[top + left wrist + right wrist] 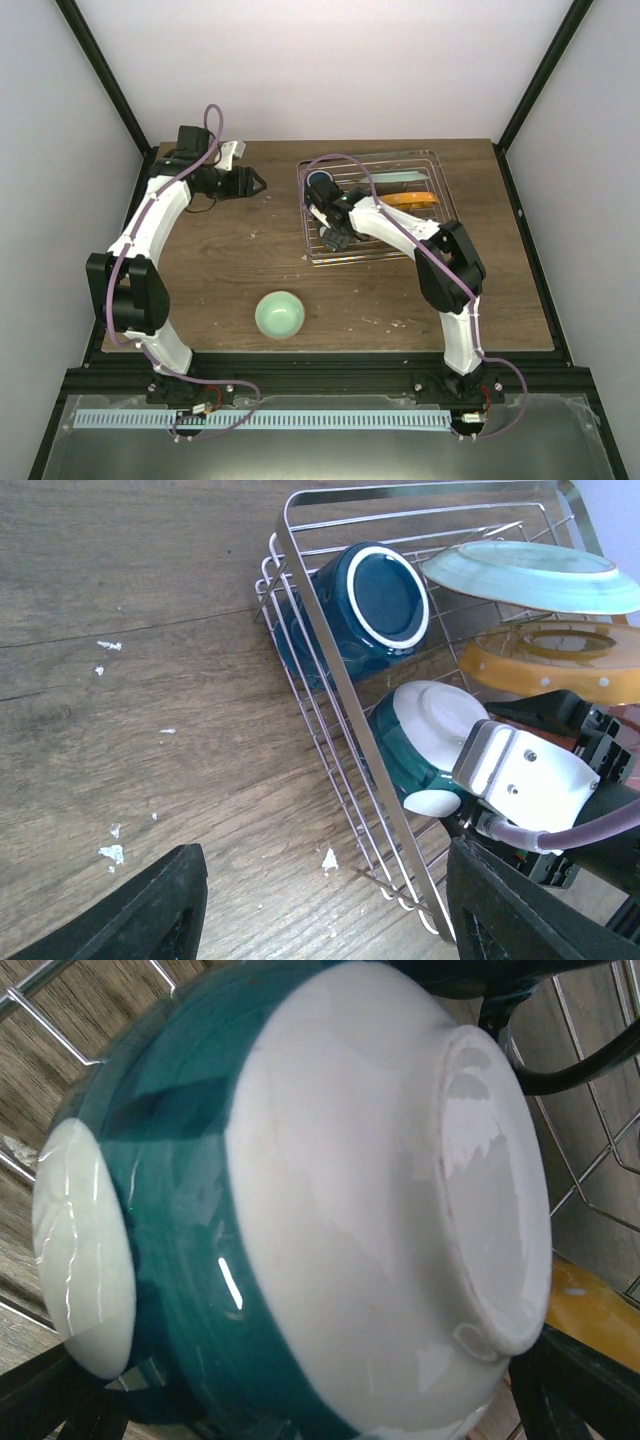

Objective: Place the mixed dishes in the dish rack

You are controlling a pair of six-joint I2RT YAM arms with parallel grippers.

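While the right pincer (332,239) gapes at the teal-white bowl (425,735) — racked — the left pincer (260,184) hangs wide

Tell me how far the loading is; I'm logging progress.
Done: the mug, green plate and orange plate are in the rack. In hand: the right end effector is at a teal-and-white bowl inside the rack. Remaining: the green bowl on the table.
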